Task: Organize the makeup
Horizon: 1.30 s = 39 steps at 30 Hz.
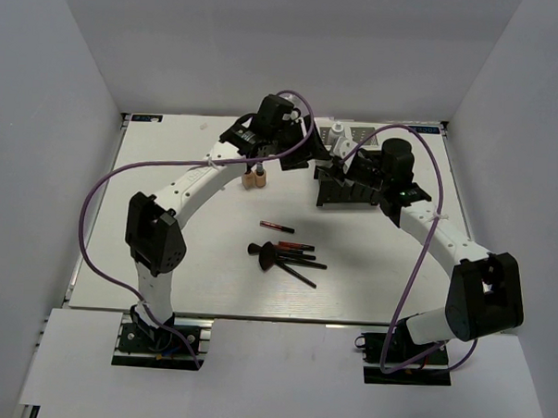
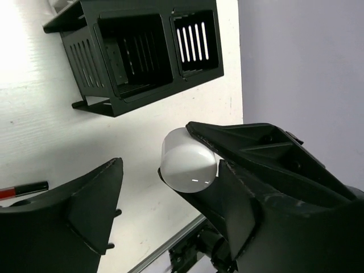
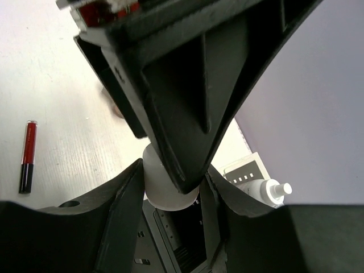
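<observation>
Mid-handover over black slotted mesh organiser box [image 2: 142, 57]: small white cylindrical jar [image 2: 187, 165] btwn both grippers. Left gripper [image 2: 156, 156] spread open, one finger touching jar; right gripper [image 3: 173, 170] apparently pinching it. Next: back left off w/o nudging, lower into compartment.

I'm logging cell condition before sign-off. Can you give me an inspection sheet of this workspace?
Surface: white table, black mesh organizer at the back.
Job's things: two tan bottles, red pencil and brushes loose on the table; white jar between both tools.
Clutter: nothing seen.
Tools: left tool open beside the jar; right tool closed on it.
Cables: purple cables looping off both arms.
Surroundings: plain pale walls.
</observation>
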Tool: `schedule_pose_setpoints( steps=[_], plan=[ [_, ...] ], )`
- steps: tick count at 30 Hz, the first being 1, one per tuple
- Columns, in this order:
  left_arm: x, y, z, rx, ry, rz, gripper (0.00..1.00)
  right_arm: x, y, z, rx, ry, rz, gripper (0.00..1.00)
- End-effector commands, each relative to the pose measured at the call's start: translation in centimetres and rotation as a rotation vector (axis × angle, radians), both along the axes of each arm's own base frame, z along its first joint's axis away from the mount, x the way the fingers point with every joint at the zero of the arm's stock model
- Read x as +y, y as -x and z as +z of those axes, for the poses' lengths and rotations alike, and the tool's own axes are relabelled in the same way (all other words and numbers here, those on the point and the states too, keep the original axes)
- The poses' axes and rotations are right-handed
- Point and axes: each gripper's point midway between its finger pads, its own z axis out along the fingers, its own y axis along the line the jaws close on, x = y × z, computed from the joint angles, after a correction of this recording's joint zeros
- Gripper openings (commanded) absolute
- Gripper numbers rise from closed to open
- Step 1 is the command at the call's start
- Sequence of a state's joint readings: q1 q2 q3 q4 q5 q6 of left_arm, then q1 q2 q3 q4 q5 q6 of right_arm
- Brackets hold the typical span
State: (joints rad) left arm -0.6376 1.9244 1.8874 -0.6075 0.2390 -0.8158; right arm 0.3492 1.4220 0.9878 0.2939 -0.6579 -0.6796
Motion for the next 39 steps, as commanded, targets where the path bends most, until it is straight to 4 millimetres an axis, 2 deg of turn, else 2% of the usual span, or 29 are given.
schedule_pose_setpoints(
  steps=[1,2,6,8,11,12,13,15,16,17,18,19,20,21,22,23,25,26,27,29,30,31,34,35,36,37,39],
  plan=[
    [2.3,-0.3,8.3,-0.168,0.094,0.092,0.79,0.7,0.7,2.8,-0.053,-0.040,0.041,0.31],
    [2.5,-0.4,8.4,-0.174,0.091,0.105,0.83,0.6,0.8,2.9,-0.054,-0.042,0.041,0.31],
    [4.4,-0.8,10.0,-0.220,0.074,0.203,0.86,0.5,0.7,2.6,-0.044,-0.043,0.031,0.31],
    [6.6,-1.3,11.9,-0.283,0.073,0.294,0.93,0.4,0.6,2.1,-0.032,-0.039,0.026,0.31],
    [9.6,-0.8,14.4,-0.356,0.082,0.388,0.95,0.2,0.3,1.8,-0.005,-0.052,0.008,0.31],
    [10.1,-0.6,15.0,-0.376,0.086,0.402,0.95,0.2,-0.1,1.5,0.012,-0.059,-0.002,0.31],
    [11.0,-0.4,14.5,-0.374,0.072,0.422,0.95,0.0,-0.5,1.8,0.014,-0.075,-0.014,0.31],
    [12.6,0.8,15.4,-0.397,0.074,0.456,0.95,0.1,-1.6,2.0,0.072,-0.122,-0.047,0.31],
    [13.1,1.3,15.4,-0.399,0.072,0.462,0.95,-0.3,-2.4,2.3,0.086,-0.142,-0.069,0.31],
    [13.5,1.8,13.5,-0.373,0.041,0.462,0.95,-0.2,-3.0,3.8,0.101,-0.192,-0.082,0.31],
    [14.4,2.9,14.0,-0.382,0.053,0.474,0.95,-0.3,-3.9,3.4,0.131,-0.207,-0.098,0.31],
    [14.8,3.5,13.7,-0.380,0.050,0.473,0.95,-0.8,-4.7,3.8,0.145,-0.229,-0.116,0.31],
    [15.3,4.0,11.6,-0.351,0.022,0.474,0.95,-0.6,-5.3,5.2,0.168,-0.277,-0.122,0.30],
    [16.2,5.1,12.1,-0.359,0.038,0.491,0.95,-0.9,-6.5,4.7,0.204,-0.294,-0.145,0.30],
    [16.6,5.6,11.7,-0.356,0.037,0.495,0.95,-0.9,-7.0,4.9,0.228,-0.318,-0.154,0.30],
    [17.1,6.1,10.0,-0.333,0.013,0.500,0.95,-1.5,-7.9,5.3,0.235,-0.346,-0.175,0.29],
    [18.2,7.4,10.1,-0.335,0.034,0.526,0.95,-1.6,-9.4,5.7,0.297,-0.405,-0.198,0.29],
    [18.6,7.8,8.7,-0.314,0.017,0.531,0.95,-1.7,-10.4,5.3,0.315,-0.419,-0.206,0.29],
    [19.2,8.5,9.2,-0.318,0.042,0.551,0.95,-1.7,-10.8,6.2,0.344,-0.459,-0.202,0.29],
    [19.7,9.0,8.0,-0.296,0.041,0.568,0.95,-1.9,-12.0,5.7,0.374,-0.484,-0.213,0.29],
    [20.1,9.4,8.2,-0.303,0.050,0.577,0.95,-1.8,-12.2,6.3,0.396,-0.516,-0.205,0.29],
    [20.3,9.6,7.9,-0.296,0.046,0.582,0.95,-1.8,-12.8,5.6,0.423,-0.525,-0.207,0.29],
    [20.7,9.9,7.6,-0.292,0.031,0.591,0.96,-2.4,-14.0,6.0,0.446,-0.576,-0.213,0.29],
    [20.7,9.8,7.6,-0.294,0.027,0.589,0.96,-2.6,-14.6,5.3,0.460,-0.581,-0.221,0.29],
    [20.7,9.8,7.5,-0.293,0.026,0.589,0.95,-2.9,-15.0,5.8,0.462,-0.599,-0.226,0.29],
    [20.6,9.8,7.3,-0.288,0.023,0.588,0.96,-2.9,-15.5,5.1,0.476,-0.603,-0.230,0.29],
    [20.5,9.7,7.1,-0.283,0.025,0.585,0.96,-3.4,-16.2,5.0,0.485,-0.618,-0.240,0.30]
  ],
)
